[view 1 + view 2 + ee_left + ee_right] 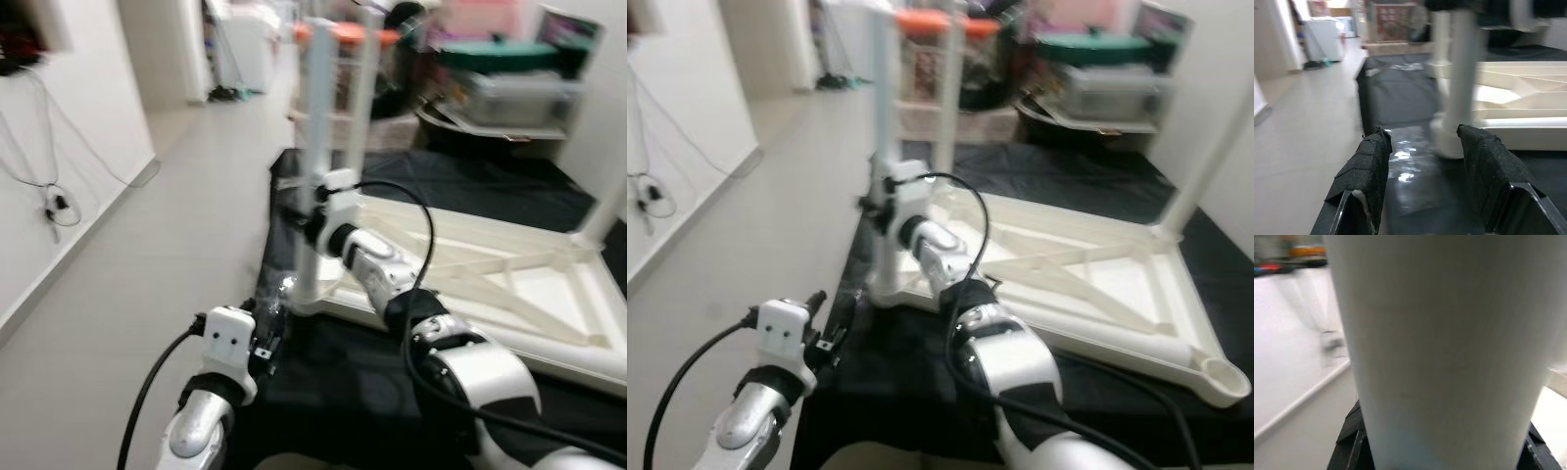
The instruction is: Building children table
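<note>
In the left eye view, one white children table [490,279] lies upside down on a black cloth [343,377] over a work table, a little right of the centre. Three of its white legs stand upright: the near leg [313,186] at the table's 9 o'clock corner, one just behind it, and a far leg [612,201] at 3 o'clock. The right gripper [312,217] is at the near leg, about halfway up. The left gripper [263,338] hangs at 7 o'clock, just above the cloth's edge. One black cable [411,235] loops over the right arm.

In the right eye view, an empty round socket [1223,377] shows at the table's 5 o'clock corner. No writing can be read.

In the left wrist view, the two black fingers [1369,171] are released, with the foot of the near leg [1457,98] beyond them at 12 o'clock.

In the right wrist view, the near leg [1440,347] sits between the two fingers [1354,440], which are grasping it.
</note>
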Robot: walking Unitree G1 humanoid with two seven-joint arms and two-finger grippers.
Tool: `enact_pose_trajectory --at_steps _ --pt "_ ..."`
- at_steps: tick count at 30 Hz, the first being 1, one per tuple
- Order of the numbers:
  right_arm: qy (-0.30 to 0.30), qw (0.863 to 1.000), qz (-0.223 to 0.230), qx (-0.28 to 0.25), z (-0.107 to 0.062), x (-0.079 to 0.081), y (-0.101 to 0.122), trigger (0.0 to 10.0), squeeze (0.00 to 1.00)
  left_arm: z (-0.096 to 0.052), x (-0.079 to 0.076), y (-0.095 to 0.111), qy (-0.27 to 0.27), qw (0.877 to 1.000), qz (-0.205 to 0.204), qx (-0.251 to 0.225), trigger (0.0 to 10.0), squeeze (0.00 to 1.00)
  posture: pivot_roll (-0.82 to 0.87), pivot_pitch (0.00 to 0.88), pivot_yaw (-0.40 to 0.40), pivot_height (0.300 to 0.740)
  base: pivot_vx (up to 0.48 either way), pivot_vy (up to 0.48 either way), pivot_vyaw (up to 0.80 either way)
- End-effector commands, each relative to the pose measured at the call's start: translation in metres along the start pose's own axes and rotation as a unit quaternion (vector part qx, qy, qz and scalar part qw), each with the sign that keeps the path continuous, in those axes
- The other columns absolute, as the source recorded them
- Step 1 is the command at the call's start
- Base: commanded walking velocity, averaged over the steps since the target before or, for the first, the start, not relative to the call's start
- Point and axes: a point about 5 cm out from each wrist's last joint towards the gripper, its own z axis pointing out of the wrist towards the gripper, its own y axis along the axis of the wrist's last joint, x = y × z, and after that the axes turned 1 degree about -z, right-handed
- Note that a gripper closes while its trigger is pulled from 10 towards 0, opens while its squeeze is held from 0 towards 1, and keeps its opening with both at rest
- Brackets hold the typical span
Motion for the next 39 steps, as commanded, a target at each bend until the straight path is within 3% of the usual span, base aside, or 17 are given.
enact_pose_trajectory --at_steps 1,4,9,10,12,13,17,18,21,22,25,26,29,32,34,35,39 --pt "-0.147 0.987 0.043 0.044 -0.012 -0.037 -0.025 0.0 0.00 0.000 -0.001 -0.002 -0.004 1.000 0.002 0.005 10.0 0.00 0.02 0.000 -0.041 0.740 0.000 0.000 0.00" --pt "-0.225 0.971 0.054 0.056 -0.019 -0.045 -0.037 0.0 0.00 0.000 -0.001 -0.003 -0.004 1.000 0.002 0.006 10.0 0.00 0.03 0.000 -0.043 0.740 0.000 0.000 0.00" --pt "-0.219 0.972 0.069 0.060 -0.018 -0.031 -0.044 0.0 0.00 -0.001 0.000 -0.003 -0.003 1.000 0.003 0.007 10.0 0.00 0.03 0.000 -0.043 0.740 0.000 0.000 0.00" --pt "-0.196 0.976 0.084 0.049 -0.015 -0.019 -0.043 10.0 0.00 -0.001 0.001 -0.003 -0.003 1.000 0.003 0.007 10.0 0.00 0.03 0.000 -0.041 0.740 0.000 0.000 0.00" --pt "-0.173 0.979 0.102 0.036 -0.013 -0.012 -0.039 10.0 0.00 -0.001 0.001 -0.003 -0.003 1.000 0.003 0.007 10.0 0.00 0.03 0.000 -0.041 0.740 0.000 0.000 0.00" --pt "-0.158 0.981 0.113 0.027 -0.011 -0.009 -0.036 10.0 1.00 -0.001 0.001 -0.003 -0.003 1.000 0.003 0.008 10.0 0.00 0.03 0.000 -0.041 0.740 0.000 0.000 0.00" --pt "-0.150 0.982 0.112 0.014 -0.009 -0.005 -0.030 10.0 1.00 -0.001 0.001 -0.003 -0.003 1.000 0.003 0.007 10.0 0.00 0.03 0.000 -0.041 0.740 0.000 0.000 0.00" --pt "-0.120 0.986 0.114 -0.011 -0.005 0.001 -0.017 10.0 0.10 -0.001 0.001 -0.003 -0.003 1.000 0.003 0.008 10.0 0.00 0.03 0.000 -0.043 0.740 0.000 0.000 0.00" --pt "-0.107 0.988 0.112 -0.028 -0.003 0.005 -0.008 10.0 0.10 -0.001 0.001 -0.003 -0.003 1.000 0.003 0.008 10.0 0.00 0.03 0.000 -0.043 0.740 0.000 0.000 0.00" --pt "-0.028 0.991 0.128 -0.027 0.001 0.015 -0.001 10.0 0.00 -0.001 0.001 -0.003 -0.003 1.000 0.003 0.008 10.0 0.00 0.03 0.000 -0.043 0.740 0.000 0.000 0.00" --pt "0.177 0.974 0.137 -0.015 0.001 0.030 0.007 10.0 0.00 -0.001 0.000 -0.002 -0.004 1.000 0.003 0.006 10.0 0.00 0.03 0.000 -0.043 0.740 0.000 0.000 0.00" --pt "0.177 0.974 0.137 -0.015 0.001 0.030 0.007 10.0 0.00 -0.001 0.000 -0.002 -0.004 1.000 0.003 0.006 10.0 0.00 0.03 0.000 -0.043 0.740 0.000 0.000 0.00" --pt "0.288 0.950 0.119 -0.010 -0.006 0.030 0.010 10.0 0.00 0.000 0.000 -0.002 -0.004 1.000 0.003 0.005 10.0 0.00 0.03 0.000 -0.043 0.740 0.000 0.000 0.00" --pt "0.474 0.875 0.101 -0.001 -0.024 0.029 0.012 10.0 0.00 0.000 0.001 -0.001 -0.003 1.000 0.004 0.004 10.0 0.00 0.03 0.000 -0.042 0.740 0.000 0.000 0.00" --pt "0.474 0.875 0.101 -0.001 -0.024 0.029 0.012 10.0 0.00 0.000 0.001 -0.001 -0.003 1.000 0.004 0.004 10.0 0.00 0.03 0.000 -0.042 0.740 0.000 0.000 0.00" --pt "0.516 0.852 0.093 0.009 -0.029 0.029 0.011 10.0 0.00 0.001 0.000 -0.001 -0.003 1.000 0.004 0.003 10.0 0.00 0.03 0.000 -0.042 0.740 0.000 0.000 0.00" --pt "0.554 0.829 0.070 0.039 -0.034 0.031 0.003 10.0 0.00 0.001 -0.001 -0.001 -0.005 1.000 0.004 0.003 10.0 0.00 0.03 0.000 -0.042 0.740 0.000 0.000 0.00"
